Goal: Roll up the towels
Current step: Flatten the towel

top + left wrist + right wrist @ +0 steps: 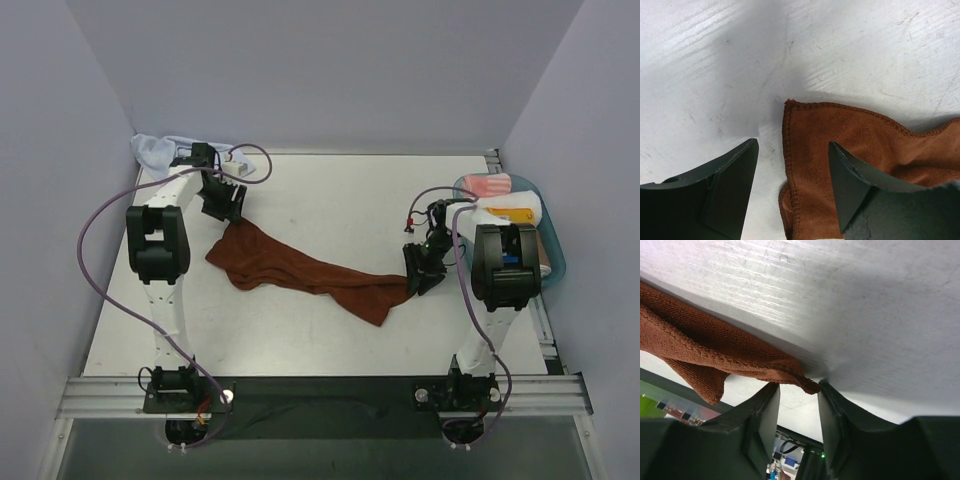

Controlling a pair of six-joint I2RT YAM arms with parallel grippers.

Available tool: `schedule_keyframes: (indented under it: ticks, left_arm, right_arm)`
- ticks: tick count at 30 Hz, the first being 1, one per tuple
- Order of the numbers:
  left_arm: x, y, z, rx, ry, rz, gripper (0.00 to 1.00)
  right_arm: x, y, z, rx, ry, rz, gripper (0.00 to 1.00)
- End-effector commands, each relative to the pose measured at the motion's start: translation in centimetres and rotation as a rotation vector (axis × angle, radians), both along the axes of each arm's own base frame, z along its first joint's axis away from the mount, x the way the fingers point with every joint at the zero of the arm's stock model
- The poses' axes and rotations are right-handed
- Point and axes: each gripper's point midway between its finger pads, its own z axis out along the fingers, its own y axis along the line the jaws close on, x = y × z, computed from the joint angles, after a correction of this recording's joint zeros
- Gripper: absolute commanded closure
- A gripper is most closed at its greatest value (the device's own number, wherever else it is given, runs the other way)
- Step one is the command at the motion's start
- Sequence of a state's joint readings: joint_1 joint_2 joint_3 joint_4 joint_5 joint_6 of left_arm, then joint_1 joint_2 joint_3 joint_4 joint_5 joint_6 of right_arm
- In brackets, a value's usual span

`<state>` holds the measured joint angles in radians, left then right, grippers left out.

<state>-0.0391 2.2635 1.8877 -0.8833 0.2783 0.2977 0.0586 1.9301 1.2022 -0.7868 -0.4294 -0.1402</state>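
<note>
The rust-brown towel (305,272) lies bunched in a long diagonal strip across the middle of the table. My left gripper (222,205) hovers open over its far-left corner; in the left wrist view the hemmed corner (840,135) lies between and under the open fingers of the left gripper (792,145). My right gripper (420,270) is at the towel's right end. In the right wrist view it (799,387) is open, with the towel's corner tip (807,384) just at the fingertips, not pinched. The light-blue towel (158,150) lies crumpled in the back left corner.
A teal basket (553,262) stands at the right edge beside the right arm. It holds a pink-and-white striped cloth (490,185) and a yellow cloth (512,214). Purple cables loop from both arms. White walls close the table in on three sides.
</note>
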Motion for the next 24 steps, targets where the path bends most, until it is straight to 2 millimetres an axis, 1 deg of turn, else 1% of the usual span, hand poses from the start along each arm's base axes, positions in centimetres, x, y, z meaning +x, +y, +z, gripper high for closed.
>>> schedule_keyframes:
  ticks: [1,2,3,5,6,10,13,14,16,17,20,21,22,24]
  left_arm:
    - [2.0,-0.5,0.9,-0.020,-0.066,-0.011,0.32]
    - [2.0,-0.7,0.8,-0.027,-0.065,-0.012,0.32]
    - [2.2,-0.9,0.9,-0.033,-0.068,-0.015,0.32]
    - [2.5,-1.2,0.8,-0.045,-0.070,-0.016,0.32]
    - [2.5,-1.4,0.9,-0.047,-0.070,-0.018,0.32]
    - [2.7,-2.1,0.6,-0.064,-0.064,-0.018,0.35]
    - [2.8,-2.5,0.2,-0.074,-0.057,-0.021,0.43]
    - [2.8,-2.6,0.2,-0.074,-0.057,-0.026,0.55]
    - [2.7,-2.6,0.3,-0.077,-0.057,-0.024,0.65]
    - [2.8,-2.6,0.7,-0.079,-0.065,-0.026,0.74]
    - [2.8,-2.4,1.8,-0.086,-0.086,-0.022,0.87]
    - [2.9,-2.3,2.3,-0.086,-0.095,-0.019,0.98]
    - [3.1,-2.2,3.2,-0.087,-0.115,-0.018,1.00]
    - [3.2,-1.8,4.3,-0.099,-0.134,-0.006,1.00]
  right_arm:
    - [-0.3,0.1,-0.8,0.018,0.036,-0.018,0.66]
    - [-0.3,0.1,-0.8,0.020,0.036,-0.020,0.68]
    - [-0.2,0.1,-0.8,0.020,0.036,-0.022,0.74]
    - [-0.2,0.0,-0.8,0.020,0.034,-0.022,0.83]
    - [-0.2,0.0,-0.7,0.021,0.035,-0.020,0.99]
    - [0.1,0.0,-0.5,0.024,0.018,-0.019,1.00]
    - [0.5,-0.2,-0.1,0.023,-0.002,-0.017,1.00]
    - [0.6,-0.2,0.1,0.023,-0.010,-0.017,1.00]
    - [1.0,-0.5,0.6,0.020,-0.038,-0.014,1.00]
    - [1.3,-0.6,0.9,0.018,-0.053,-0.010,1.00]
    - [2.0,-0.9,2.1,0.019,-0.111,0.004,1.00]
    - [2.3,-1.0,2.7,0.020,-0.142,0.010,1.00]
    - [2.7,-1.1,3.1,0.020,-0.162,0.016,1.00]
    - [3.3,-1.4,4.0,0.009,-0.203,0.025,1.00]
